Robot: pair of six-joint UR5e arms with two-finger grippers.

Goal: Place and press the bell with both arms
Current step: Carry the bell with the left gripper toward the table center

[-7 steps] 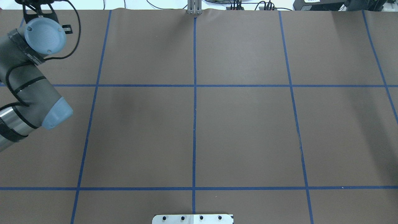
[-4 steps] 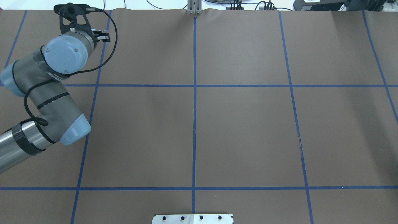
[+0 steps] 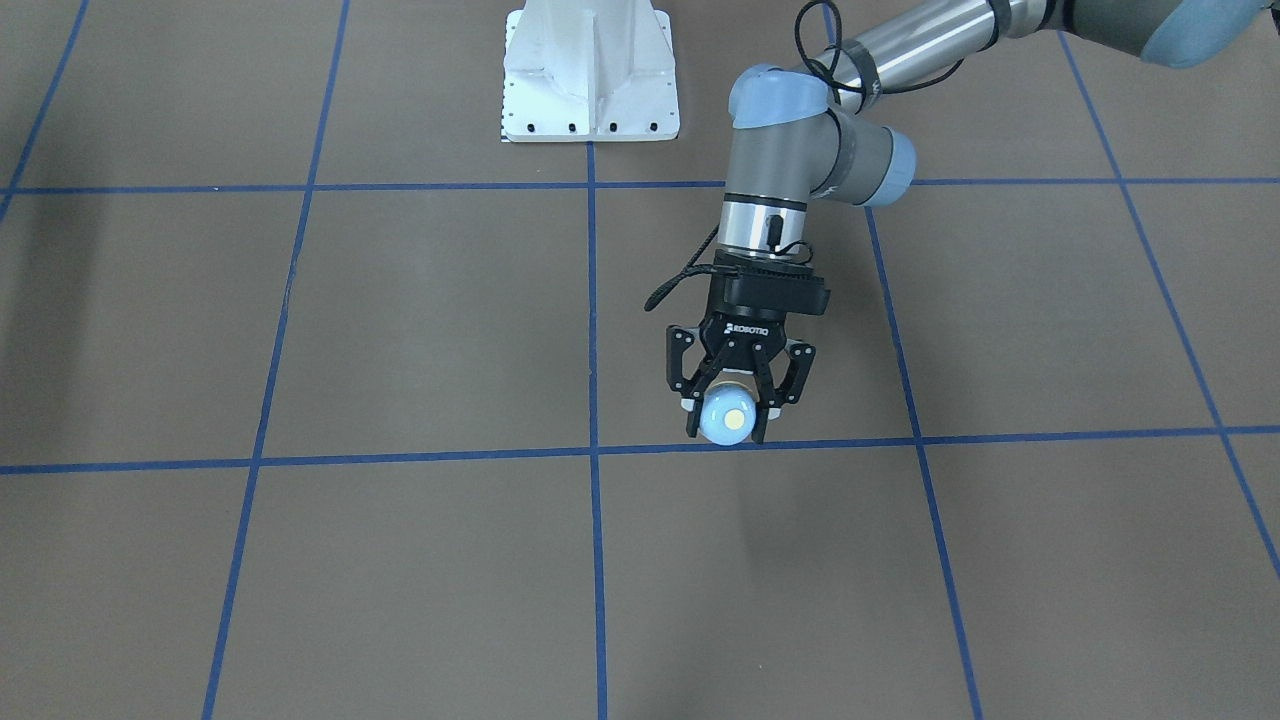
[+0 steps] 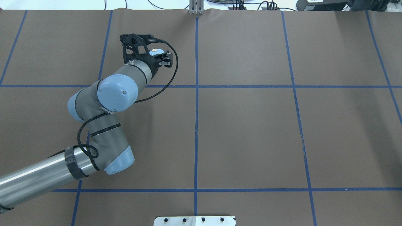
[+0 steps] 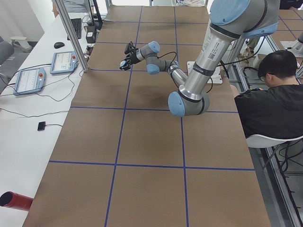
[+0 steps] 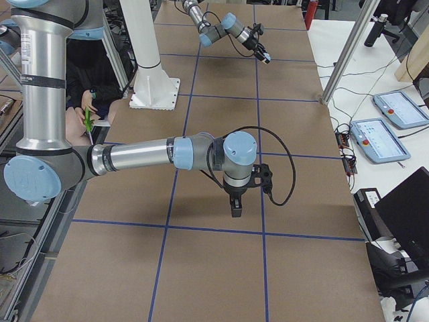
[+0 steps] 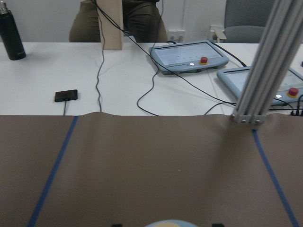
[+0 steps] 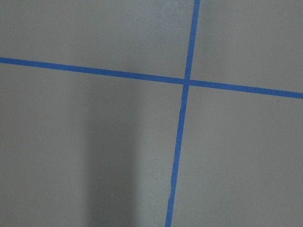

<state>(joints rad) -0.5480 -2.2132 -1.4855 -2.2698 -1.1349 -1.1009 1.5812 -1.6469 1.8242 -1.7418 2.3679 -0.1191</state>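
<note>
The light-blue bell (image 3: 727,418) with its cream button sits between the fingers of my left gripper (image 3: 728,432), which is shut on it. The gripper holds it above the brown table, near a blue tape line. In the overhead view the bell (image 4: 154,52) and left gripper (image 4: 158,57) are left of the centre line in the far row. The bell's top just shows at the bottom edge of the left wrist view (image 7: 171,223). My right gripper (image 6: 236,206) shows only in the exterior right view, pointing down over the table; I cannot tell whether it is open or shut.
The white pedestal base (image 3: 590,70) stands at the robot's side of the table. An aluminium post (image 4: 196,8) rises at the far edge, with teach pendants (image 7: 189,56) behind it. An operator (image 5: 270,90) sits by the table. Blue tape lines (image 8: 182,118) grid the paper.
My left arm has swung in from the table's left edge towards the centre line, bringing its gripper and the bell into view.
</note>
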